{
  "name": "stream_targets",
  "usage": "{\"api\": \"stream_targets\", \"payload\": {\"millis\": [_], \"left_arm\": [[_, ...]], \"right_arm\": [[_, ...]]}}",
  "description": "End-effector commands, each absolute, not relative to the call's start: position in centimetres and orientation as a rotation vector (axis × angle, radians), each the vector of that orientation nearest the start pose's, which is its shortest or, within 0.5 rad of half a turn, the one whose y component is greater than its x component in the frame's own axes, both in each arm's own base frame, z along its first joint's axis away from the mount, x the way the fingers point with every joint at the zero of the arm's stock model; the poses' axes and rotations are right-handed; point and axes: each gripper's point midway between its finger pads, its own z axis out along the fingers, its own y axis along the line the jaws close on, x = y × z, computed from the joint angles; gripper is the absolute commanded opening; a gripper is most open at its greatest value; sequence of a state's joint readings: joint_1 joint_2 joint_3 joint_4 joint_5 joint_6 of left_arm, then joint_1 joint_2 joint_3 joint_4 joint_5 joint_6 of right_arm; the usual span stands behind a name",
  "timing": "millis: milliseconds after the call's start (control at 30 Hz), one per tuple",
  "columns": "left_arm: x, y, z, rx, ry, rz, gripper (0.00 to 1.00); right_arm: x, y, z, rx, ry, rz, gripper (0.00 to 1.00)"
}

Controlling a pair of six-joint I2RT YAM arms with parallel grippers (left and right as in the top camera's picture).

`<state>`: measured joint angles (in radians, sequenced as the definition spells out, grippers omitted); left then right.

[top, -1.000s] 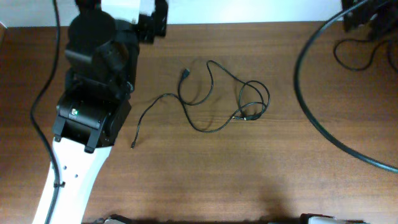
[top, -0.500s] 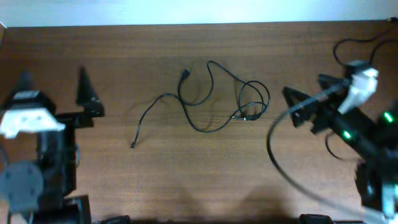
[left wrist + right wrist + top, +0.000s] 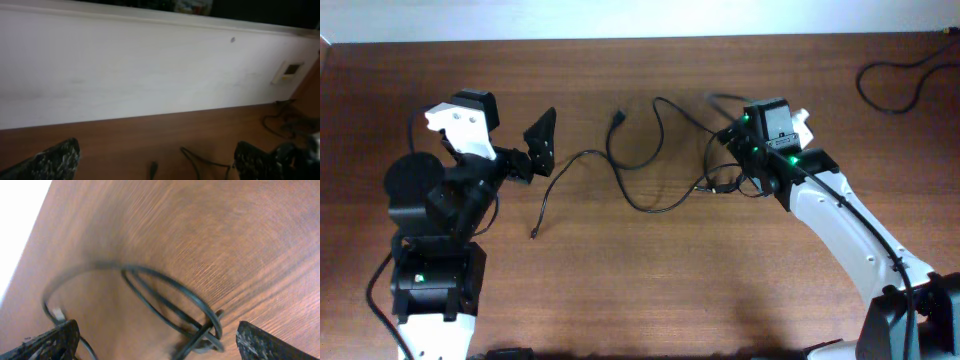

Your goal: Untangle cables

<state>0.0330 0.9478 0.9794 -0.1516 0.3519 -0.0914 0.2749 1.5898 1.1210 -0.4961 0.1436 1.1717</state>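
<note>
Cables (image 3: 617, 119) lie partly hidden beneath the spread right tool (image 3: 155, 342)

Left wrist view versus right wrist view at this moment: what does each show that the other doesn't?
Only the left wrist view shows a wall plate and a plug lying on the wood. Only the right wrist view shows the cables close up, looped and crossing. Both show the wooden table and spread fingers: the left claw and right claw are open.
</note>
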Motion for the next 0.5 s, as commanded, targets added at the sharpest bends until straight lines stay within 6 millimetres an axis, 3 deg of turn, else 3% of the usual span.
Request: {"api": "stream_targets", "payload": {"millis": [0, 33, 133, 267, 300, 333, 367, 400, 433, 467], "left_arm": [[34.5, -4.1, 36.8, 0.156, 1.686, -0.281, 0.99], [34.5, -4.1, 36.8, 0.156, 1.686, -0.275, 0.99], [34.5, -4.0, 36.7, 0.154, 1.687, -0.268, 0.99], [34.5, -4.0, 36.6, 0.153, 1.694, -0.269, 0.99], [34.5, -4.0, 36.5, 0.153, 1.695, -0.269, 0.99], [34.5, -4.0, 36.5, 0.153, 1.695, -0.269, 0.99], [34.5, -4.0, 36.5, 0.153, 1.695, -0.269, 0.99], [34.5, -4.0, 36.5, 0.153, 1.696, -0.269, 0.99], [34.5, -4.0, 36.5, 0.152, 1.698, -0.269, 0.99], [34.5, -4.0, 36.5, 0.152, 1.697, -0.269, 0.99]], "right_arm": [[40.1, 7.0, 12.2, 1.669, 1.944, 0.460, 0.96], [40.0, 7.7, 11.5, 1.729, 1.948, 0.495, 0.80], [39.6, 10.4, 10.0, 1.705, 2.047, 0.528, 0.79], [39.3, 13.3, 10.4, 1.617, 2.058, 0.534, 0.80], [39.1, 13.7, 10.2, 1.605, 2.070, 0.528, 0.57], [39.0, 13.9, 9.9, 1.602, 2.080, 0.520, 0.10], [38.9, 14.1, 9.4, 1.600, 2.095, 0.508, 0.04], [38.8, 14.8, 9.2, 1.578, 2.126, 0.521, 0.04], [40.8, 17.4, 12.5, 1.237, 2.184, 0.651, 0.04], [42.7, 20.1, 18.7, 0.884, 2.101, 0.766, 0.04]]}}
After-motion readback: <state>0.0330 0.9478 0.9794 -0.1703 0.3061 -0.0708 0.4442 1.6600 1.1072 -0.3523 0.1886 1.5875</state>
